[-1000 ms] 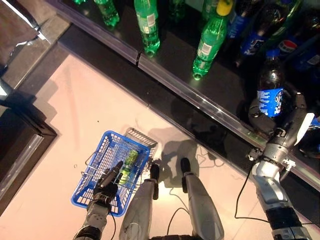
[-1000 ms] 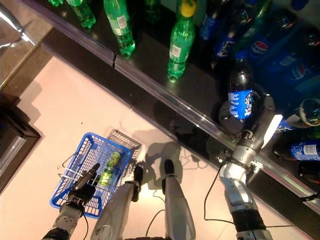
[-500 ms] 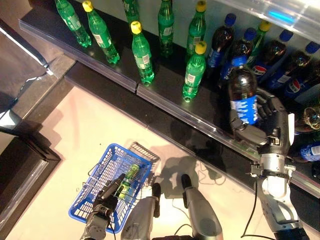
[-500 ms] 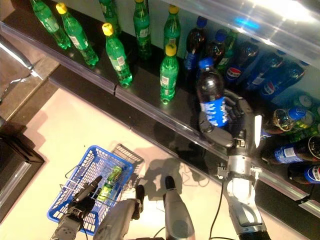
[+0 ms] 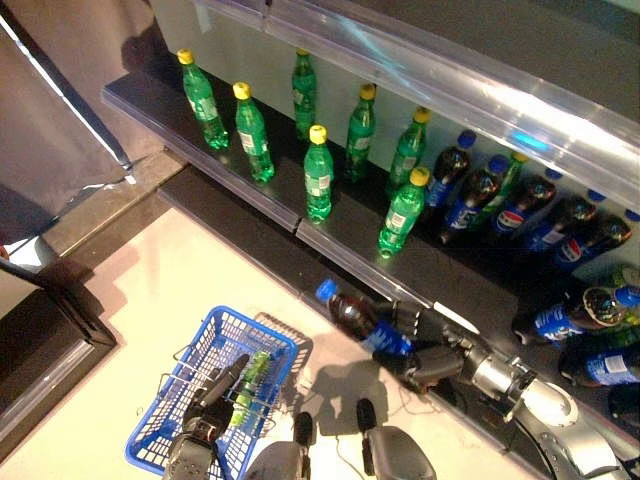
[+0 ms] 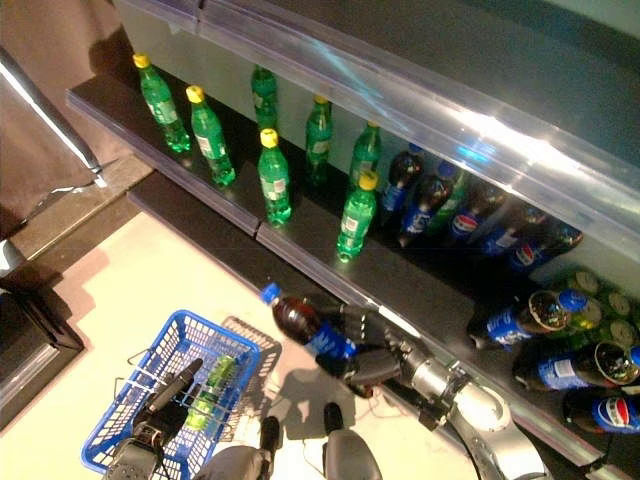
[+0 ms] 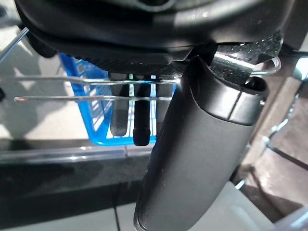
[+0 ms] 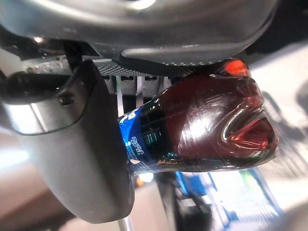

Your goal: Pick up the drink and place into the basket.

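Observation:
My right hand [image 5: 432,345] is shut on a dark cola bottle [image 5: 362,322] with a blue cap and blue label. It holds the bottle tilted, cap pointing left, in the air in front of the shelf and to the right of the blue basket [image 5: 170,425]. The right wrist view shows the fingers wrapped round the bottle [image 8: 202,125]. My left hand [image 5: 205,410] is shut on the basket's thin wire handles [image 7: 96,91] and holds the basket low at the left. A green drink [image 5: 250,380] lies inside the basket.
A low dark shelf [image 5: 340,240] runs across the view with green bottles [image 5: 318,185] at the left and dark cola bottles [image 5: 480,195] at the right. More bottles [image 5: 590,310] lie at the far right. A dark cabinet [image 5: 40,340] stands at the left.
My right hand has brought the cola bottle off the shelf, up and to the left towards the basket, tipping it from upright to tilted. The camera has tilted up, showing more shelf.

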`<state>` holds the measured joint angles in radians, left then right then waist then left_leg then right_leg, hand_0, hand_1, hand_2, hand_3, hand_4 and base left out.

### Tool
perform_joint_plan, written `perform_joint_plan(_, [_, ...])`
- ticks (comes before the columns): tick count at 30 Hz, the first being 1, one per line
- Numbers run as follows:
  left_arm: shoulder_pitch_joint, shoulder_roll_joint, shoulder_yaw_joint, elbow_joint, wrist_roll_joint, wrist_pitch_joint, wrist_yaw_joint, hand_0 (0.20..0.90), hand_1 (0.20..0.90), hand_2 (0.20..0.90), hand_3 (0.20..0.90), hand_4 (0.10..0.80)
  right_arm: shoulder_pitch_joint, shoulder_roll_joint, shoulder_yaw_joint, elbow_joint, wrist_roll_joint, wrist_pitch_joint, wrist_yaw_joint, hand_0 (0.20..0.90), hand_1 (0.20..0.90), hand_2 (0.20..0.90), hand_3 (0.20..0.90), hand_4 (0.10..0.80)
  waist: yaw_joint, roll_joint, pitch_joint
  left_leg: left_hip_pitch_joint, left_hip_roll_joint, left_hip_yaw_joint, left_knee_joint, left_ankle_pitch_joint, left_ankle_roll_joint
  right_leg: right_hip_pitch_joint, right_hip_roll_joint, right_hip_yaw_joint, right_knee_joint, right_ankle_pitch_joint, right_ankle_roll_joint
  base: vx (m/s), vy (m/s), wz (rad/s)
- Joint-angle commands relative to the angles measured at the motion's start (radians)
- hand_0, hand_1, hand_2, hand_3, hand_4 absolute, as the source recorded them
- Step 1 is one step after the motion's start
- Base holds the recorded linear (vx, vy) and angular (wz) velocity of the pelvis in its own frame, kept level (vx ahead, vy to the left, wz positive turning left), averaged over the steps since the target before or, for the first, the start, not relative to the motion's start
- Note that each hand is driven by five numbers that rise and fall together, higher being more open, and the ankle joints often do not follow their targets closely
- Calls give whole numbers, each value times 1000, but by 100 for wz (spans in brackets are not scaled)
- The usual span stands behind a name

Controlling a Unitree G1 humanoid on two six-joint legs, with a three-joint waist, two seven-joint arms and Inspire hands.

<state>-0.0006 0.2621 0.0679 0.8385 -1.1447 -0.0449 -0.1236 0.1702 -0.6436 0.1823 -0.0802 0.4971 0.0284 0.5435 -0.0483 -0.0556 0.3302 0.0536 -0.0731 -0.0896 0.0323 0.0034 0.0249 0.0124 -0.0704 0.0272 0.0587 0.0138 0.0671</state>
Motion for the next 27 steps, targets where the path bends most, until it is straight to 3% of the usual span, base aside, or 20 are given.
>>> perform_joint_plan(1, [-47,150,13,-243,103,-105,-127,300,300,300,200,100,-64,19,13,-58,31,-84,29,300,300,300,200,100,37,24,-156,-17,-37,68,32,-71,-28,1,21,-52,-40,5,54,-3,56,29])
perform_joint_plan(10, [-57,187,-97,-568,142,-10,-324,300,300,300,200,100,-134,83,120,65,-43,-83,-92,300,300,300,200,100,96,55,-149,30,-31,26,-12,-65,-24,47,-9,-142,-22,-23,59,-1,62,37])
perform_joint_plan(18, [-128,262,-199,-798,150,106,-373,300,300,300,200,100,-234,140,223,169,-70,-117,-278,300,300,300,200,100,156,73,-166,57,-27,-7,-31,-60,-23,83,-42,-222,-7,-38,67,34,57,37])
perform_joint_plan(23, [-182,303,-252,-906,143,193,-405,300,300,300,200,100,-315,160,288,236,-206,-146,-460,300,300,300,200,100,205,79,-187,66,-28,-29,-43,-57,-22,104,-60,-268,-8,-43,71,47,48,43])
perform_joint_plan(27, [-267,340,-314,-974,126,239,-431,300,300,300,200,100,-451,139,369,308,-412,-88,-581,300,300,300,200,100,248,77,-212,69,-28,-48,-50,-54,-20,115,-76,-307,4,-51,72,36,43,50])
